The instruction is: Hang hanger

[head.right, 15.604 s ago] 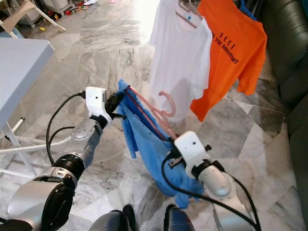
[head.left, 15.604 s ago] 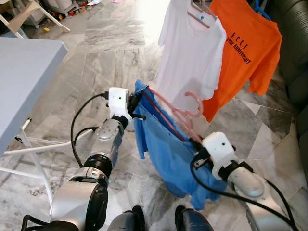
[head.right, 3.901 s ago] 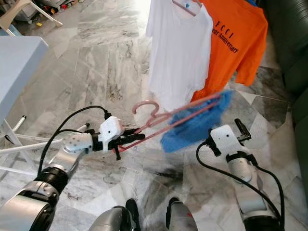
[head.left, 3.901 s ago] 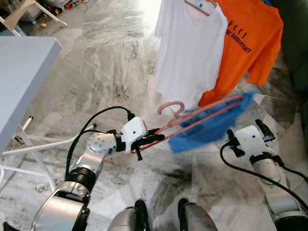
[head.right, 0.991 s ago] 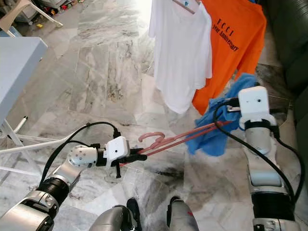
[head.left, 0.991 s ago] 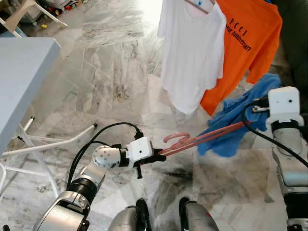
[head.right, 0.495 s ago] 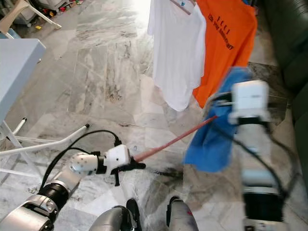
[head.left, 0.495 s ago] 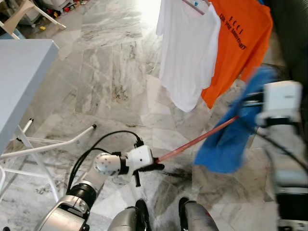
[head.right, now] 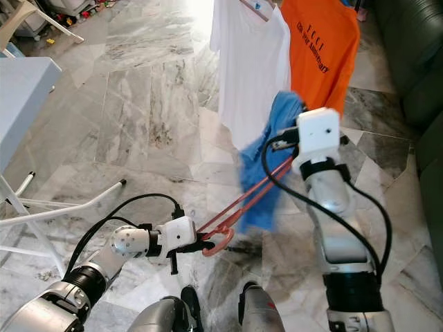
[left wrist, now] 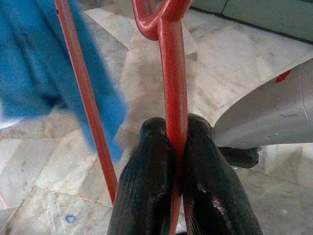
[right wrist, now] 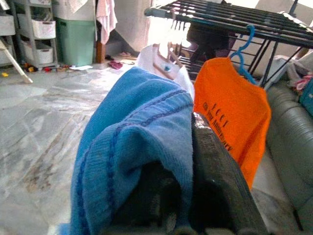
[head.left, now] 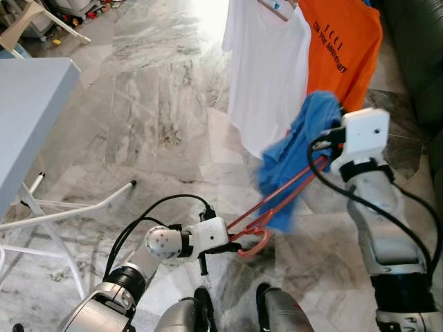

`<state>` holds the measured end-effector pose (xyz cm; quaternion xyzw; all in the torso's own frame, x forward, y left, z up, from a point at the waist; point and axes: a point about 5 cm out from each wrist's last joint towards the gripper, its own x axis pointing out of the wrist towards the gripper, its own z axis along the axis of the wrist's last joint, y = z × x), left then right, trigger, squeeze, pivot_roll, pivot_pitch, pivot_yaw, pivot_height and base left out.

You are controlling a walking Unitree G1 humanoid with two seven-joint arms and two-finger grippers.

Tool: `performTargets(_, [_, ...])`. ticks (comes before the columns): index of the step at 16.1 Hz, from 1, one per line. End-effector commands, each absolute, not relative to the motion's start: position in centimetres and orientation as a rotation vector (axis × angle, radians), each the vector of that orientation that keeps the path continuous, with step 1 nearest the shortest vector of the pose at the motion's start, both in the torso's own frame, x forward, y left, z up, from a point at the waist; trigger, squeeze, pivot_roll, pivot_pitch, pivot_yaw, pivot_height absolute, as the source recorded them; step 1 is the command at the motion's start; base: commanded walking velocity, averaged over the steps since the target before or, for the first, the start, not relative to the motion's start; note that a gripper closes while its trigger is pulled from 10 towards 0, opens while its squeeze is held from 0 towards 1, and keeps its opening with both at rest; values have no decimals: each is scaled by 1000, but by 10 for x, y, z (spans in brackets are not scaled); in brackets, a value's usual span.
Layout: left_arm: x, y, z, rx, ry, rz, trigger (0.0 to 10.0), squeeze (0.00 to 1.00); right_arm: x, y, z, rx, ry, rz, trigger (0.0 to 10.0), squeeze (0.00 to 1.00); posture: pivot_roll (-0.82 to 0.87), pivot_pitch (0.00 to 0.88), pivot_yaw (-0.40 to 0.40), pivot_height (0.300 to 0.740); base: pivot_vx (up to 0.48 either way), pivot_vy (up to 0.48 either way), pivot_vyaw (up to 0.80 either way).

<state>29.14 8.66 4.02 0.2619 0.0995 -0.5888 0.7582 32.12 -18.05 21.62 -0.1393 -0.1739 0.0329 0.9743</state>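
Note:
A pink-red hanger carries a blue shirt bunched toward its upper end. My left gripper is a little above table height, shut on the hanger's bar close to the hook, which points down. In the left wrist view both black fingers pinch that bar. My right gripper is raised at the hanger's far end, shut in the blue shirt. The fabric covers its fingers for the most part. The hanger slants up from left gripper to right.
A white T-shirt and an orange T-shirt hang from a black drying rack just behind the right gripper. A grey table with white legs stands left. A dark sofa is at the right.
The right gripper has risen with the blue shirt. The hanger has turned, so its hook now hangs down by the left gripper.

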Motion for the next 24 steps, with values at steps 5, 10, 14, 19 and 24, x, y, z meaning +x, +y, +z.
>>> performTargets(5, [280, 104, 20, 674, 347, -1316, 0, 0, 315, -224, 235, -418, -406, -265, 0, 0, -213, 261, 96, 740, 0, 0, 0])
performTargets(10, [296, 122, 23, 752, 396, -1136, 0, 0, 309, -228, 231, -474, -401, -326, 0, 0, -213, 263, 100, 740, 0, 0, 0])
performTargets(14, [299, 121, 22, 777, 422, -1097, 0, 0, 312, -206, 227, -363, -414, -198, 0, 0, -215, 265, 105, 740, 0, 0, 0])
performTargets(19, [300, 104, 21, 667, 444, -1071, 0, 0, 311, -155, 204, -316, -319, 176, 0, 0, -211, 263, 103, 740, 0, 0, 0])
performTargets(24, [313, 124, 23, 618, 528, -883, 0, 0, 313, -213, 212, -410, -316, -197, 0, 0, -212, 262, 106, 740, 0, 0, 0])
